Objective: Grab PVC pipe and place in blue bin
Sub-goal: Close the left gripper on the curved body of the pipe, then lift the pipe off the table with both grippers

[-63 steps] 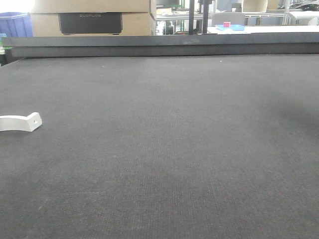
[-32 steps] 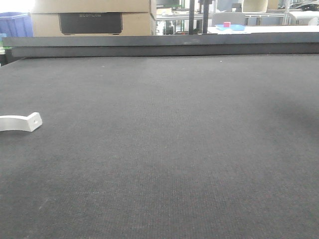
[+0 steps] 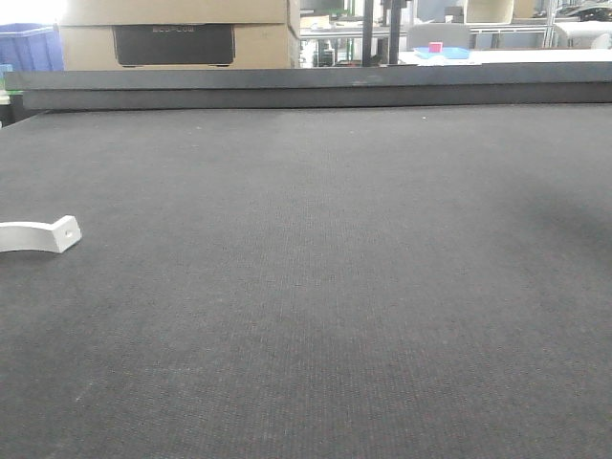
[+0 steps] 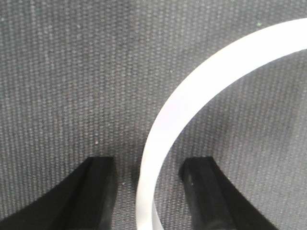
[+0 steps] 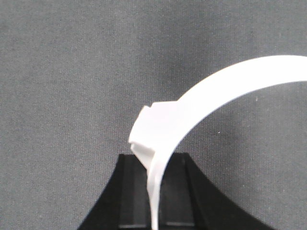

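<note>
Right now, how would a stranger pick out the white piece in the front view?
Take the dark grey table. At the picture's left edge, partly cut off by the frame, lies the white curved piece. It is the only pale thing on that surface, ending in a squared block.

The left gripper (image 4: 149, 165) sits low in frame, its two black fingers (image 4: 98, 191) spread wide apart. The right gripper (image 5: 156, 163), bottom centre, is pinched tight on a white curved strip (image 5: 230, 76).
</note>
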You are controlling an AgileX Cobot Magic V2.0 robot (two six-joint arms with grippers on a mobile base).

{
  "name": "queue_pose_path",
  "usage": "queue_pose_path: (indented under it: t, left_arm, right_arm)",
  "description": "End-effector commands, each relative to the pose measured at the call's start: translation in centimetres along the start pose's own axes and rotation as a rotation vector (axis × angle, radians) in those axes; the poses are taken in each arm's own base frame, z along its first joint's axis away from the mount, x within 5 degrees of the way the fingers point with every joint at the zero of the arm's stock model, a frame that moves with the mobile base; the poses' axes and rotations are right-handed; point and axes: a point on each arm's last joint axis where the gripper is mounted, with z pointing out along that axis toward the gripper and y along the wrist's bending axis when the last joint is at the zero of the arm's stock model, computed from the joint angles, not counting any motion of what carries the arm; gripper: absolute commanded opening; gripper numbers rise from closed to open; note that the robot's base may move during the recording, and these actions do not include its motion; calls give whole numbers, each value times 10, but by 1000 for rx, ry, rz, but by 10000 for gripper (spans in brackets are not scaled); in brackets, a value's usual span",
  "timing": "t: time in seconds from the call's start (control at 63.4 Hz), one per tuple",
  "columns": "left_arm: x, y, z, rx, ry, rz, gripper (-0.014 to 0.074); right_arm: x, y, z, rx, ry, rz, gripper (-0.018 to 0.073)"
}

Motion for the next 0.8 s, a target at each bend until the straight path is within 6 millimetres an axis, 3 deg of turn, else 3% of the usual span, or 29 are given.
queue_pose_path:
  t: [0.0,0.126,0.252,0.473,0.788]
  left_arm:
    - [-1,1,2,-2,-2,-2,221]
    - [-1,1,2,-2,-2,-2,85]
    - [-1,1,2,-2,1,-2,-114]
    - [1,0,-6,3,-16,-19,-111]
    - [26,-29,-96,49,-346,62,-111]
  right_arm:
    - [-2,1,-5,-2,-28,-13,-169]
    - [-3,1,-5,-3,-35,-13,-169]
    - [-3,1,-5,-3,-42,-13,-169]
    - [2,1,-9,-1,-11,-16,-169]
    - [6,3,-45,-21,-169,-25,-169]
